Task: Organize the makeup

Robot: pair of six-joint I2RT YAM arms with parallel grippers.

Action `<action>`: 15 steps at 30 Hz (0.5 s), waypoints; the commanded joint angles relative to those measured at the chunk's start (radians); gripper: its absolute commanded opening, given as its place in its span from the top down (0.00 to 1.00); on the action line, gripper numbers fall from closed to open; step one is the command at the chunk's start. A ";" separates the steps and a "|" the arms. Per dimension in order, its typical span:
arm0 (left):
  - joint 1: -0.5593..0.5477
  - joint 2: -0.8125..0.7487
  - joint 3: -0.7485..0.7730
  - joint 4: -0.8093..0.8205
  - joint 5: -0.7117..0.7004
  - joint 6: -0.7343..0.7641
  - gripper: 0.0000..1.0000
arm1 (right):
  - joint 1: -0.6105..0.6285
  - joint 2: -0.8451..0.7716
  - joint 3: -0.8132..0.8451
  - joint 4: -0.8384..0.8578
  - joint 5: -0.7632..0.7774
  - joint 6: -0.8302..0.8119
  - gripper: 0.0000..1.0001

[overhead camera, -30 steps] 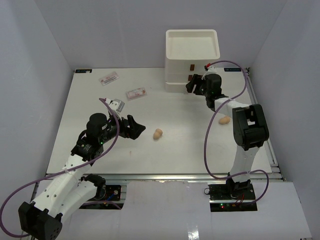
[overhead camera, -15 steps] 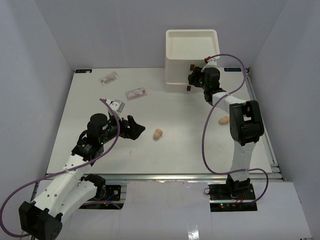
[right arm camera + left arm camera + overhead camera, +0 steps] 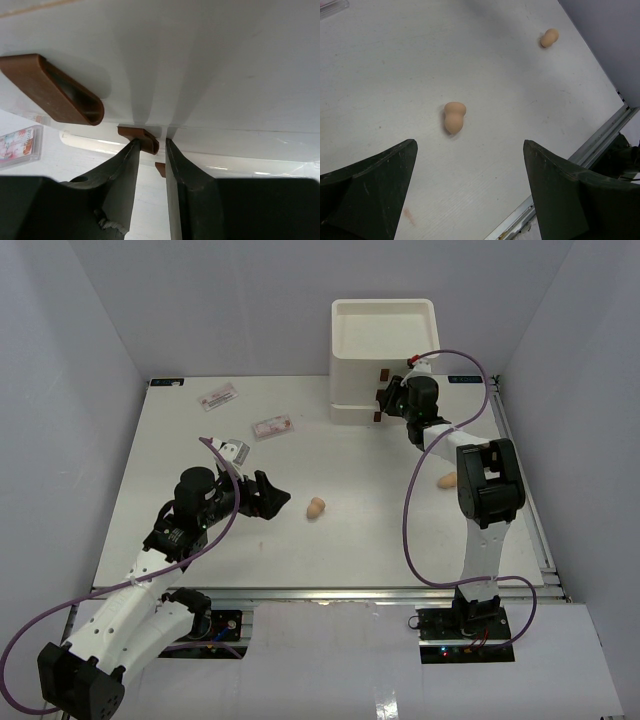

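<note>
**Two sponges, two packets, all out on the table**

We count two peach sponges, both smooth, matte and egg-shaped with a pinched waist. One sponge (image 3: 315, 507) lies near the middle of the white table (image 3: 223, 530). The other sponge (image 3: 447, 480) lies toward 3 o'clock, just beside the right arm.

Two flat, clear packets with pink-red print lie well apart from the sponges. One packet (image 3: 218, 396) is at 11 o'clock and the second packet (image 3: 272, 426) is nearer the centre. A small white mount (image 3: 234, 450) sits at 9 o'clock on the left arm, part of the arm itself.

The white drawer box (image 3: 385, 350), glossy and square, stands at 1 o'clock. From the right wrist we count three brown handles, rounded flat loops: a large handle (image 3: 55, 90), a middle handle (image 3: 140, 136) and a sliver of a third below.

The left gripper (image 3: 275, 498) is spread wide and holds nothing, with the central sponge at its 12 o'clock. The right gripper (image 3: 151, 142) has its fingers drawn close about the end of the middle handle, but we cannot tell whether they pinch it
</note>
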 commanded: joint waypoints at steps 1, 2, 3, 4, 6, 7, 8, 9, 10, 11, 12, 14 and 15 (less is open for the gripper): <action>0.004 -0.007 -0.007 0.002 -0.008 -0.005 0.02 | 0.007 0.012 0.049 0.063 -0.048 0.006 0.61; 0.004 -0.006 -0.008 0.002 -0.008 -0.005 0.02 | 0.009 0.013 0.050 0.062 -0.052 0.006 0.59; 0.004 -0.006 -0.008 0.002 -0.008 -0.005 0.02 | 0.010 0.014 0.051 0.061 -0.054 0.001 0.56; 0.004 -0.007 -0.008 0.002 -0.008 -0.005 0.02 | 0.010 0.014 0.053 0.060 -0.055 -0.006 0.54; 0.005 -0.006 -0.009 0.003 -0.008 -0.005 0.02 | 0.010 0.013 0.052 0.060 -0.058 -0.011 0.50; 0.006 -0.005 -0.009 0.004 -0.008 -0.005 0.02 | 0.010 0.012 0.052 0.060 -0.058 -0.013 0.49; 0.005 -0.002 -0.009 0.004 -0.009 -0.005 0.02 | 0.010 0.014 0.054 0.060 -0.053 -0.015 0.49; 0.004 0.000 -0.008 0.005 -0.006 -0.004 0.02 | 0.011 0.015 0.058 0.058 -0.051 -0.016 0.49; 0.004 0.002 -0.008 0.006 -0.004 -0.003 0.02 | 0.012 0.018 0.067 0.051 -0.045 -0.018 0.50; 0.004 0.004 -0.008 0.007 -0.004 -0.004 0.02 | 0.013 0.024 0.077 0.044 -0.038 -0.020 0.51; 0.004 0.003 -0.008 0.008 -0.004 -0.005 0.02 | 0.013 0.031 0.088 0.036 -0.030 -0.022 0.53; 0.004 0.002 -0.008 0.007 -0.004 -0.005 0.02 | 0.015 0.043 0.113 0.017 -0.011 -0.023 0.59; 0.005 0.001 -0.008 0.007 -0.006 -0.005 0.02 | 0.015 0.051 0.122 0.009 0.005 -0.022 0.64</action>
